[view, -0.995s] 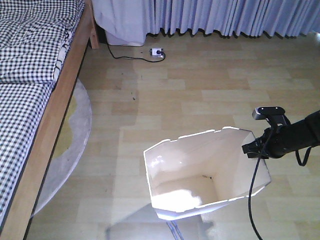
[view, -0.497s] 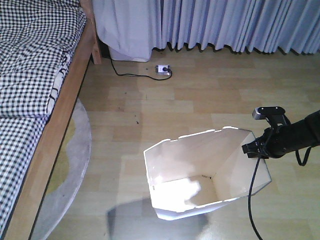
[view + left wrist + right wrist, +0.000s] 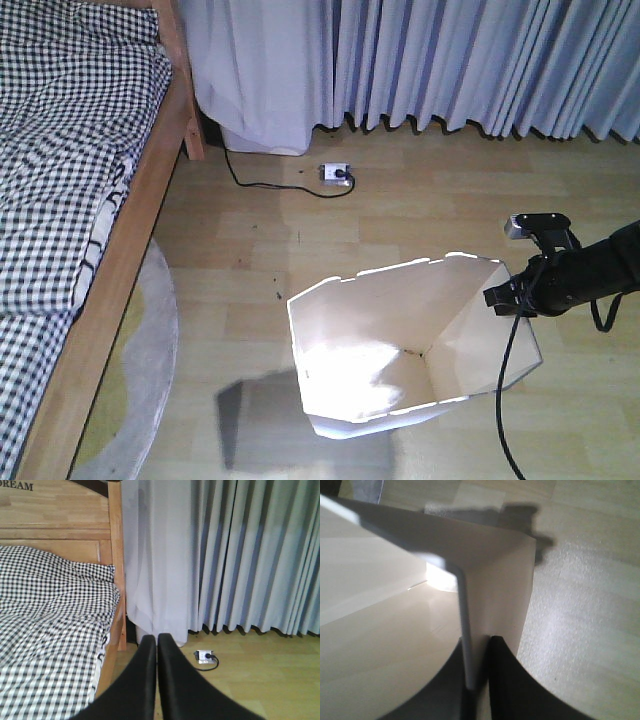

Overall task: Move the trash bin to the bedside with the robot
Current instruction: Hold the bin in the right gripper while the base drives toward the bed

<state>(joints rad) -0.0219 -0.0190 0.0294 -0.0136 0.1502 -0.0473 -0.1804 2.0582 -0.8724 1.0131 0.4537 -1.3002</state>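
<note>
The left gripper [image 3: 156, 638] has its two black fingers pressed together with nothing between them. It points level across the room, toward where the bed's corner post meets the pale curtains [image 3: 240, 555].

In the front view the bed [image 3: 60, 180], with its black-and-white checked cover and light wooden frame, fills the left edge. A round grey rug [image 3: 155, 380] lies partly under it. A white power strip [image 3: 337, 175] sits on the wooden floor [image 3: 420, 200] near the curtains.

The trash bin [image 3: 400, 340] is right of the bed and well apart from it, mouth tipped toward the camera. I cannot tell whether its base touches the floor.

At the bin's right rim, the right gripper [image 3: 505, 297] is clamped on the thin white wall. The wrist view shows one finger inside the trash bin [image 3: 395, 630] and one outside, with the right gripper [image 3: 479, 644] pinching a straight edge of the wall. The black right arm [image 3: 600, 268] reaches in horizontally from the right, a camera block [image 3: 537, 225] above it and a black cable [image 3: 505, 400] hanging down.
</note>
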